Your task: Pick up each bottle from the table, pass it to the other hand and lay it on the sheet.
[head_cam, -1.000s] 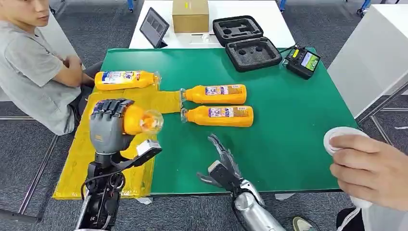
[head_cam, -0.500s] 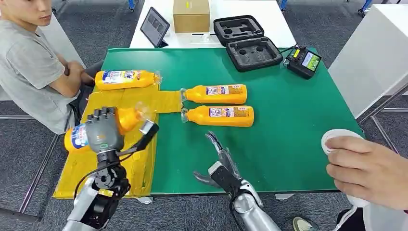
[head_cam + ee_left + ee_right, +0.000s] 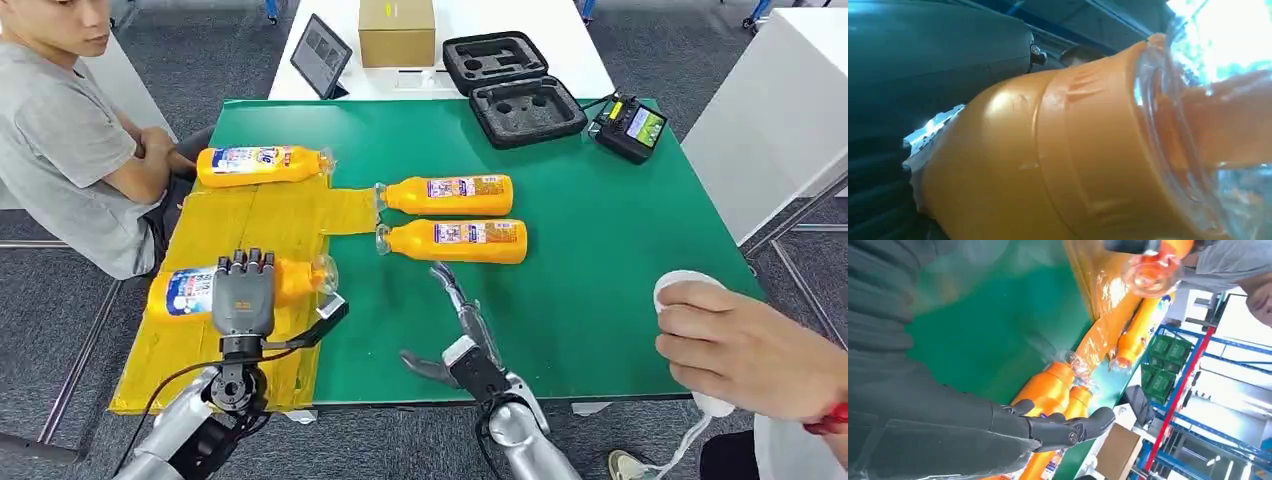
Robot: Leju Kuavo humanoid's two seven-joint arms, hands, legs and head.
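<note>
Left hand (image 3: pixel 243 297) grips the bottle (image 3: pixel 186 291) above the yellow sheet (image 3: pixel 215 222), its fingers hiding the bottle's middle. Right hand (image 3: pixel 463 330) hovers over the green table (image 3: pixel 620 220), fingers spread, holding nothing. Beyond, two bottles (image 3: pixel 452 218) lie side by side.

green table (image 3: pixel 620 260) carries yellow sheet (image 3: pixel 205 345), three bottles (image 3: pixel 455 218), black case (image 3: pixel 512 88).

My head view is evenly lit and sharp. The left wrist feed sits too close: the glossy orange plastic bottle (image 3: pixel 1048 165) is soft, its clear cap blown out by backlight. Right wrist edges smear.
</note>
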